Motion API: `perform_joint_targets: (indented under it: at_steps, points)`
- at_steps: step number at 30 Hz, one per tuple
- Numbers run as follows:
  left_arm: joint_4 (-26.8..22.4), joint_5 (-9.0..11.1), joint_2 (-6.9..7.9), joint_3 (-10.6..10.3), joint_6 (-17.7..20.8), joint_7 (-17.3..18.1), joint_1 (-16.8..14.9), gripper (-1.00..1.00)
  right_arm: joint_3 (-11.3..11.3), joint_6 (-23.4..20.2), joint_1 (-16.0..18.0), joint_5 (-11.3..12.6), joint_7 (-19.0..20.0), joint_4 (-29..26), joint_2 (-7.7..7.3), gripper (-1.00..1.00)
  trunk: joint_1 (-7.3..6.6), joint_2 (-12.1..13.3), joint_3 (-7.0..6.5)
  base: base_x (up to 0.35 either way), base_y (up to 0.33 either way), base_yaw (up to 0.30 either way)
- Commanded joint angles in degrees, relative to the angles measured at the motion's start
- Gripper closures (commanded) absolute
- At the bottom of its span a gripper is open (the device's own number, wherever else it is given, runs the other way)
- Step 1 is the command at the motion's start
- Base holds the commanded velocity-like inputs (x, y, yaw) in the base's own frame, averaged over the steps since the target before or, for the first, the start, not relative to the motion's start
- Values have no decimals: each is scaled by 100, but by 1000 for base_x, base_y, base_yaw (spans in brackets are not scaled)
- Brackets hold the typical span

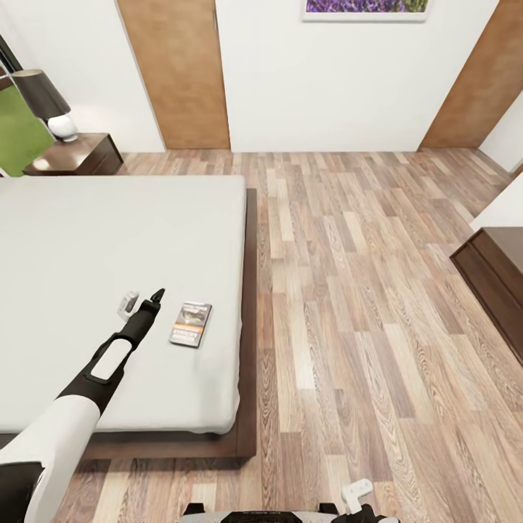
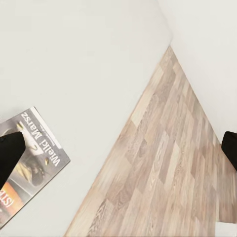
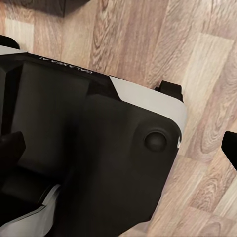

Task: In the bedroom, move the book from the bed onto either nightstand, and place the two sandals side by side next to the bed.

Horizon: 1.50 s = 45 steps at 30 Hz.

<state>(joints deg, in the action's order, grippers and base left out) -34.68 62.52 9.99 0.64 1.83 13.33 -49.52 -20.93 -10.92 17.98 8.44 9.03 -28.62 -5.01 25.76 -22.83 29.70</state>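
The left hand (image 1: 142,301) is reaching out over the bed (image 1: 87,240), hanging above the white mattress just beside the book (image 1: 191,324). Its two fingers are standing spread, both dark, with nothing between them. In the left wrist view one dark fingertip (image 2: 10,153) is overlapping the cover of the book while the other is sitting far off over the floor (image 1: 363,290), so the hand is probably being lined up to straddle the book rather than gripping it yet.

The book is lying flat, cover up, near the bed's foot-side edge and close to the corner nearest the robot, which is likely why the arm is able to reach it from where the base is standing.

The nightstand (image 1: 76,154) is waiting at the far corner of the bed, against the wall, with a lamp (image 1: 47,102) taking up part of its top; a bare patch at its front looks like the place for the book.

The right hand (image 1: 356,497) is being held low by the robot's base, out of the way; its fingers are spread. The sandals are nowhere to be pointed at here.
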Motion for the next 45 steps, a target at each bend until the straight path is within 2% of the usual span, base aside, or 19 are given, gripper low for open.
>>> perform_joint_targets:
  at_steps: [1,45]
  points:
    - [4,50,-2,6,19,26,-4,-100,-34,-33,2,60,-7,-12,-8,-100,2,-9,17,0,0,0]
    - [66,50,-37,7,29,-14,-463,-100,-34,-36,3,61,-7,-12,-8,-100,2,-9,429,0,0,0]
